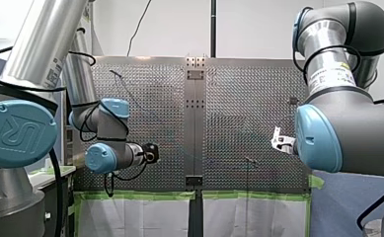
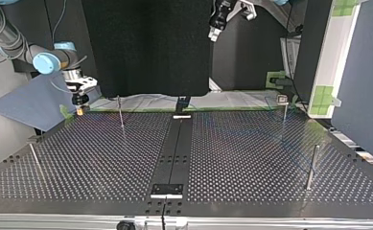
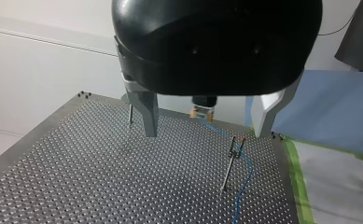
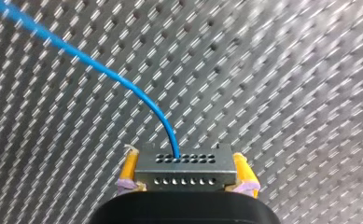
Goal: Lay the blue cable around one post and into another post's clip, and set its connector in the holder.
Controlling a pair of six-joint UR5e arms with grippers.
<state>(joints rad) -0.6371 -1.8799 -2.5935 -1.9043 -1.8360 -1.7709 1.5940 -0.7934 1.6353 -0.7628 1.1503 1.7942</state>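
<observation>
Perforated panel (image 4: 286, 70): my right gripper (image 4: 186, 171) (yellow pads (image 4: 129, 167)) clamps the connector (image 4: 186, 161); my left gripper (image 3: 205, 133) gapes wide.

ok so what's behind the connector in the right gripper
Beyond the connector, held by my right gripper between yellow pads, only perforated panel shows; the blue cable leaves its hole-dotted face. Its rear end is hidden against the gripper body.

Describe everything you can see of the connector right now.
The connector is a small, dark, boxy block with three rows of little round holes, two rows on one face and one on another. It sits level, clamped at both short ends between the yellow pads of my right hand. The blue cable leaves a hole near the middle of one row and curves away over the perforated panel.
</observation>
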